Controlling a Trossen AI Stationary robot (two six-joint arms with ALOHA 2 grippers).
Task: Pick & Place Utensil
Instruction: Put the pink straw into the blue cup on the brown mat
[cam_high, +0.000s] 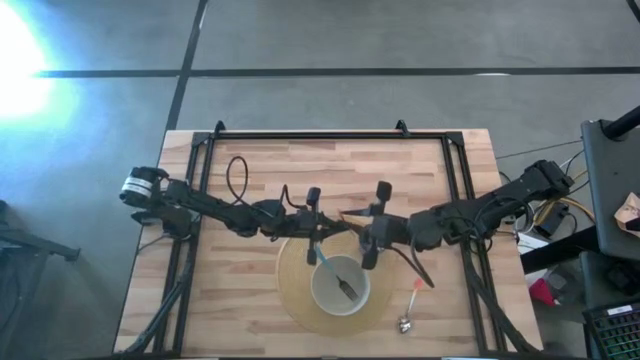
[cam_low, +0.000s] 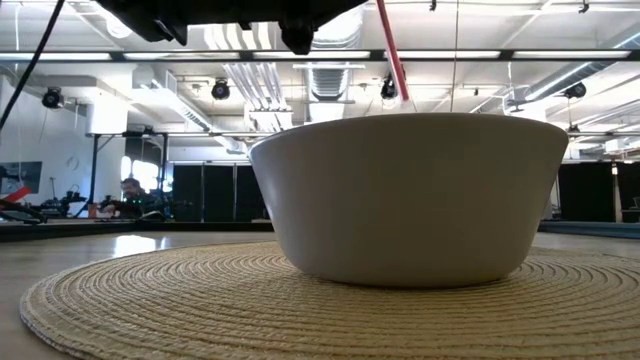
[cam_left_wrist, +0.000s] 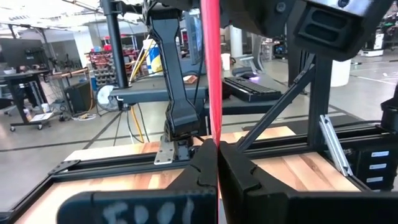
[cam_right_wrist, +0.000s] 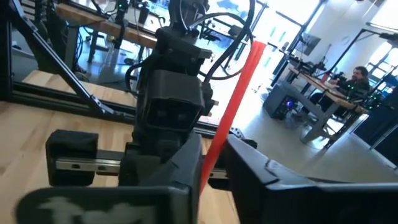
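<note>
A utensil (cam_high: 333, 272) with a red handle (cam_low: 392, 50) stands slanted over a white bowl (cam_low: 410, 200), and the dark head (cam_high: 346, 289) of a blue-handled fork is inside the bowl (cam_high: 362, 300). The bowl sits on a round woven mat (cam_high: 292, 300). My left gripper (cam_high: 316, 258) hangs at the bowl's far-left rim, shut on the handle. My right gripper (cam_high: 369, 262) hangs at the far-right rim with its fingers apart (cam_right_wrist: 213, 146). The red handle (cam_right_wrist: 239, 87) shows through that gap, with the left gripper behind it. My left gripper (cam_left_wrist: 217, 146) pinches the utensil's red handle (cam_left_wrist: 211, 134) between its two fingers (cam_left_wrist: 249, 177). The fingers lie across the handle. The handle rises steeply above them, and below them it hangs in the air, high above the table.
A spoon (cam_high: 409, 310) with a pinkish handle lies on the wood to the right of the mat, near the table's near edge. Black frame rails (cam_high: 320, 133) run along the far and side edges. Bare wood shows on the table's far half and to the left of the mat.
</note>
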